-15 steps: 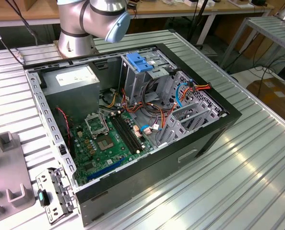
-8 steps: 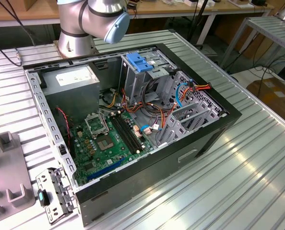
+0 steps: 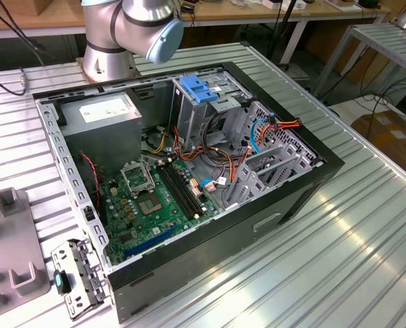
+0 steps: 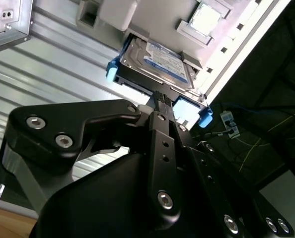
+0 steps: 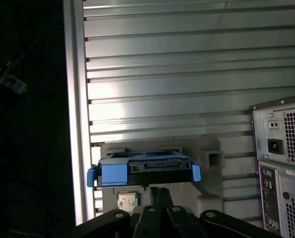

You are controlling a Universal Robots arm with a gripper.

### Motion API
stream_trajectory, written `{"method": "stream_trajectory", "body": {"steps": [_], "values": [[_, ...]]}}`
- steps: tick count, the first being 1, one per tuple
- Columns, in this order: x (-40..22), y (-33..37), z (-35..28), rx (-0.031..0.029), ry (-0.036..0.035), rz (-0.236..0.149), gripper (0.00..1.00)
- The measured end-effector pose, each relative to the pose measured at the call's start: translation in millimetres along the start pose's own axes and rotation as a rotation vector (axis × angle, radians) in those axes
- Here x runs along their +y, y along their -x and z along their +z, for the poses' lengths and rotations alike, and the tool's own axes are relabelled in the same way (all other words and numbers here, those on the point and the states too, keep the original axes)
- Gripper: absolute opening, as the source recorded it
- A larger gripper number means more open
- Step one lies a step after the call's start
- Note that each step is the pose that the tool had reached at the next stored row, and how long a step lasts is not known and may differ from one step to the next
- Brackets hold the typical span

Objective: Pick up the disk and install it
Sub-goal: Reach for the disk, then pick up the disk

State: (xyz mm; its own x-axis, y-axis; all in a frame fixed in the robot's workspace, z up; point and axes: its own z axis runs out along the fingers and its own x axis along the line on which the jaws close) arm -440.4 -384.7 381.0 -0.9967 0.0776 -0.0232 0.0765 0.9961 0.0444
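Disk is lying flat in a grey holder on the tabletop, upper centre of the second wrist view | gripper is hovering just beside its near edge; it is clenched, with nothing in it | pickup not yet done | computer case is standing open, install is judged outstanding

Bare ribbed table beside the disk; computer case nearby.
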Motion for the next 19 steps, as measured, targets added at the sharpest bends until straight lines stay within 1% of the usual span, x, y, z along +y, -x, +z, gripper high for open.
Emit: {"method": "stream_trajectory", "body": {"steps": [2, 4, 5, 19], "values": [[1.6, -8.3, 0.2, 0.0001, 0.0, 0.0, 0.11], [5.3, -24.3, 0.9, 0.0001, 0.0, 0.0, 0.11], [5.5, -25.9, 0.9, 0.0, 0.0, 0.0, 0.11], [5.5, -26.2, 0.8, 0.0001, 0.0, -0.002, 0.11]]}}
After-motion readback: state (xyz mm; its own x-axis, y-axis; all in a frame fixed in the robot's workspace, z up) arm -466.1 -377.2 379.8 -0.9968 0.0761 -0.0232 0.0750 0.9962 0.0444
